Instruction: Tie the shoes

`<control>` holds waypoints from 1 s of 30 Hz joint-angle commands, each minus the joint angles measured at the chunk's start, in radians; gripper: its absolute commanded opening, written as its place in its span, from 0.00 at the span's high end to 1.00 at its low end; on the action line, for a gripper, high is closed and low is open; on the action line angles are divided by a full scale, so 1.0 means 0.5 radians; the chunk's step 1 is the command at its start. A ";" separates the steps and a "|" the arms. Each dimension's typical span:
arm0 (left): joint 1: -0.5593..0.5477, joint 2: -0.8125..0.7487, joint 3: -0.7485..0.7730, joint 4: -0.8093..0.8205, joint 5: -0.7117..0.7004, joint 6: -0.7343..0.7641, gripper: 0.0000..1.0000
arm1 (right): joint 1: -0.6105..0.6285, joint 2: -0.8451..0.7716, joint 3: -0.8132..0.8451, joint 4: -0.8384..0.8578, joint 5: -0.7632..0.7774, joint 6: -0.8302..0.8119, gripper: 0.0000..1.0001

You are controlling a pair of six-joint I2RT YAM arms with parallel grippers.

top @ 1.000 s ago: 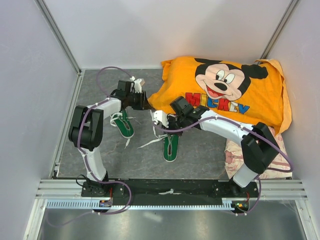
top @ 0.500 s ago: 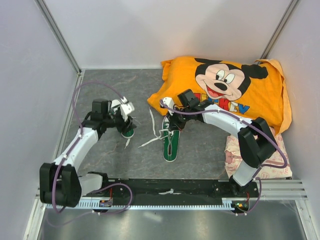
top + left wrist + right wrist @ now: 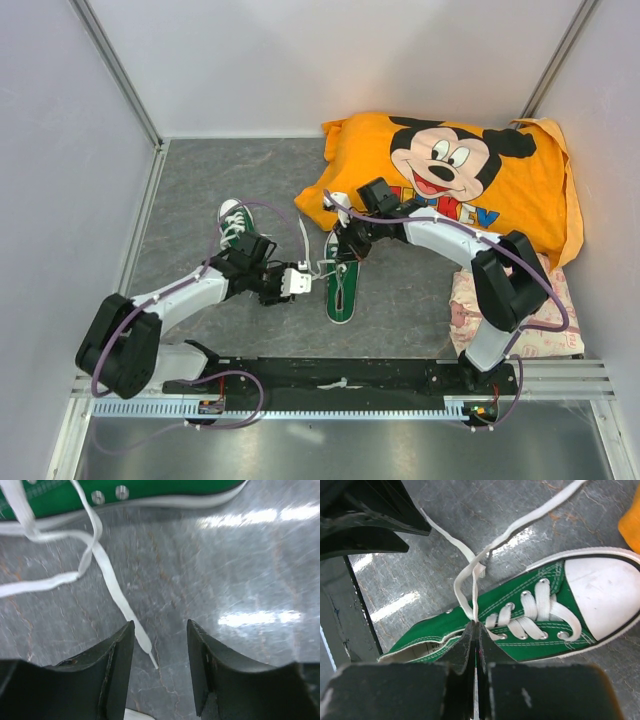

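Grey tabletop (image 3: 200, 180); green white-toed shoes (image 3: 341, 292), loose laces (image 3: 118, 592)

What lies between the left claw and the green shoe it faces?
In the left wrist view, a loose white lace on grey tabletop; its tip ends between the left gripper's open fingers.

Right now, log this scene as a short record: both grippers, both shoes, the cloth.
right gripper: shut on a lace of the middle shoe
left gripper: open, low over the table; a loose lace end lies between its fingers, not held
middle shoe: laced, not tied
other shoe: to the left, partly behind the left arm, untouched
orange Mickey cloth: far right of the table
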 commanded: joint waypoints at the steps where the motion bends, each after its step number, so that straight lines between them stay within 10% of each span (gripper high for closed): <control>1: -0.036 0.145 0.085 0.148 -0.231 0.104 0.48 | -0.052 0.012 0.054 0.052 -0.091 0.081 1.00; 23: -0.119 0.501 0.318 -0.134 -0.394 0.067 0.55 | -0.110 0.064 0.029 0.052 -0.205 0.084 1.00; 30: -0.125 0.581 0.370 -0.257 -0.369 0.104 0.78 | -0.116 0.085 0.032 0.059 -0.245 0.114 1.00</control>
